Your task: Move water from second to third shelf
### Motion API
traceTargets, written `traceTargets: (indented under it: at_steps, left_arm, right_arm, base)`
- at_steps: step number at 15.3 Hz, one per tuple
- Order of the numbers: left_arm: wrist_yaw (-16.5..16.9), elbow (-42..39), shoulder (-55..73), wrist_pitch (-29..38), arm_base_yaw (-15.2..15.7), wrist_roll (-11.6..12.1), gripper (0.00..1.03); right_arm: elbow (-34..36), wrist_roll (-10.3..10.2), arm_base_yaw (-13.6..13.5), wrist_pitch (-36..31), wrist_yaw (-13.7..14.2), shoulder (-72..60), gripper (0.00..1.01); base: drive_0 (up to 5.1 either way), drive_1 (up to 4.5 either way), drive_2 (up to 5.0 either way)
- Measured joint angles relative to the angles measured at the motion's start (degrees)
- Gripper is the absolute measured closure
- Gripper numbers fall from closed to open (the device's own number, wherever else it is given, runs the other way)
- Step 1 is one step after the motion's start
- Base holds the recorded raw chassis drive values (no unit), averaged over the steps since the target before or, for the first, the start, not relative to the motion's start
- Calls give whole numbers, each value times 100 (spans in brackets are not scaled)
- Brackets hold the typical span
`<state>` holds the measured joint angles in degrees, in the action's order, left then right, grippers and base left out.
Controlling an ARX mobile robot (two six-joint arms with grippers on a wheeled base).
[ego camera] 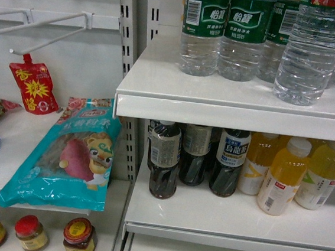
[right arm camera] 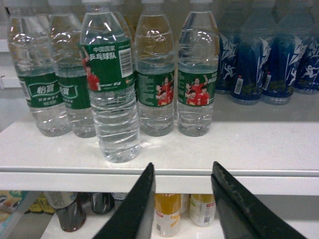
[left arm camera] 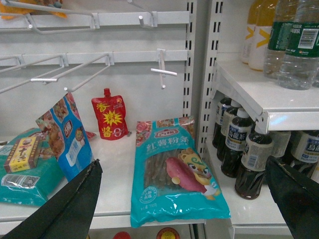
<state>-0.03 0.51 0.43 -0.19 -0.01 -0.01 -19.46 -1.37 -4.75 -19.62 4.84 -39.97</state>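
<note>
One water bottle, clear and ribbed with a green label, stands alone near the front edge of the white shelf. Several like it stand in a row behind. In the right wrist view this front water bottle is upright on the shelf, up and to the left of my right gripper. That gripper is open and empty, its tips overlapping the shelf's front lip. The left gripper is wide open and empty, facing the neighbouring bay, with the water bottles far to its upper right. Neither gripper shows in the head view.
Dark drink bottles and yellow juice bottles fill the shelf below. Blue bottles stand right of the water row. The left bay holds a teal noodle packet, a red pouch, wire hooks and jars lower down.
</note>
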Motion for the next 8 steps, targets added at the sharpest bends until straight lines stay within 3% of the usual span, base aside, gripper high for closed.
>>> traceTargets:
  at_steps: [1, 2, 3, 8]
  left_arm:
    - [-4, 0, 0, 2, 0, 0, 5]
    - [-9, 0, 0, 0, 0, 0, 5]
    - [2, 0, 0, 0, 0, 0, 5]
    - [0, 0, 0, 0, 0, 0, 5]
  right_arm:
    - [243, 63, 240, -81, -361, 210, 74]
    - [424, 85, 483, -157, -437, 411, 87]
    - [629, 92, 509, -177, -437, 584, 99]
    - [1294, 120, 476, -24, -474, 1353, 99]
  base:
    - [0, 0, 0]
    - [0, 0, 0]
    - [0, 0, 0]
    - [0, 0, 0]
